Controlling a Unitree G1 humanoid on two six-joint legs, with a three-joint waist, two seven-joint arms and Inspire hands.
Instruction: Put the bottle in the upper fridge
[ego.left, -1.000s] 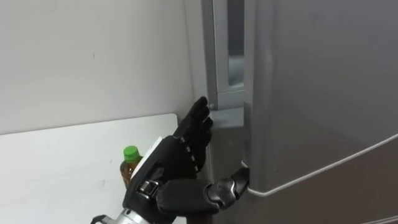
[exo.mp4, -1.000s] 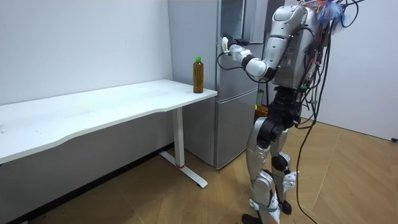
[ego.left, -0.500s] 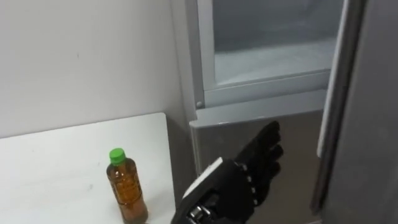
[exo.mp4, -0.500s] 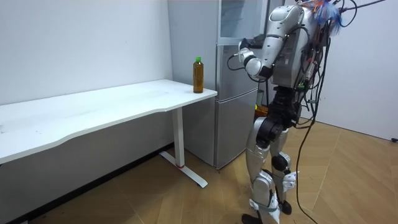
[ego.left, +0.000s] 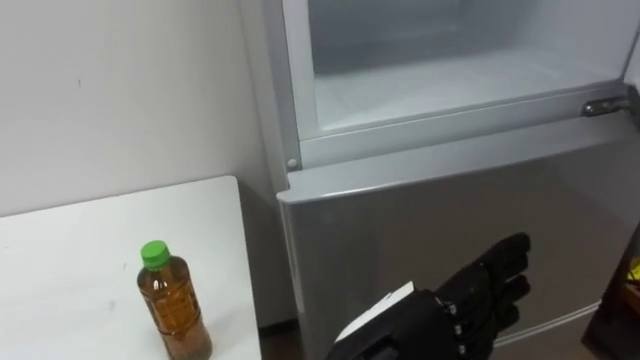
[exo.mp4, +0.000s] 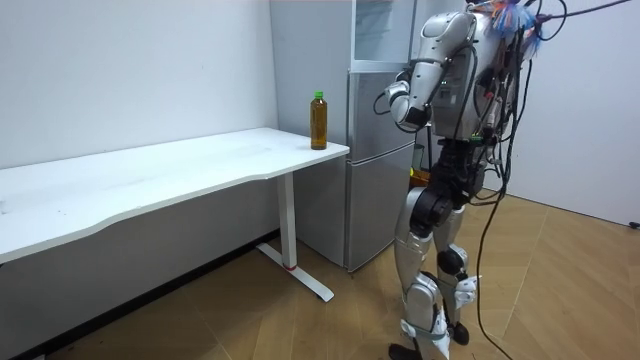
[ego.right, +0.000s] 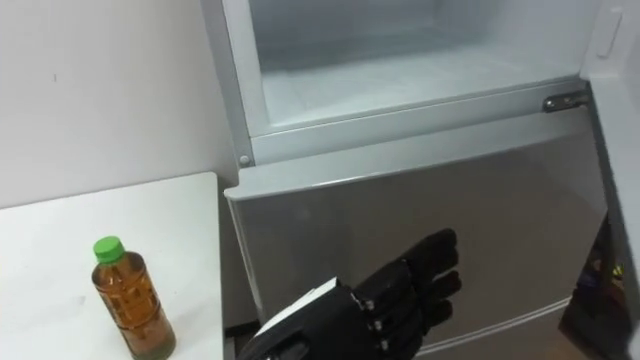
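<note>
A brown-liquid bottle (ego.left: 175, 312) with a green cap stands upright near the corner of the white table (ego.left: 80, 260), beside the fridge. The upper fridge compartment (ego.left: 450, 75) stands open, its white shelf bare. My left hand (ego.left: 470, 305) is black and open, fingers straight, held in front of the grey lower fridge door (ego.left: 420, 220), to the right of the bottle and apart from it. In the room view I stand facing the fridge (exo.mp4: 375, 150), left hand (exo.mp4: 392, 100) raised at chest height, with the bottle (exo.mp4: 318, 120) on the table's end.
The opened upper door (ego.right: 615, 120) hangs at the right edge, with its hinge (ego.left: 605, 105) at the compartment's lower right corner. A white wall (ego.left: 120, 90) backs the table. Wooden floor (exo.mp4: 560, 290) lies around me.
The upper door has swung fully open, baring the compartment. My left hand has left the door edge and dropped in front of the lower door. The eye view has shifted.
</note>
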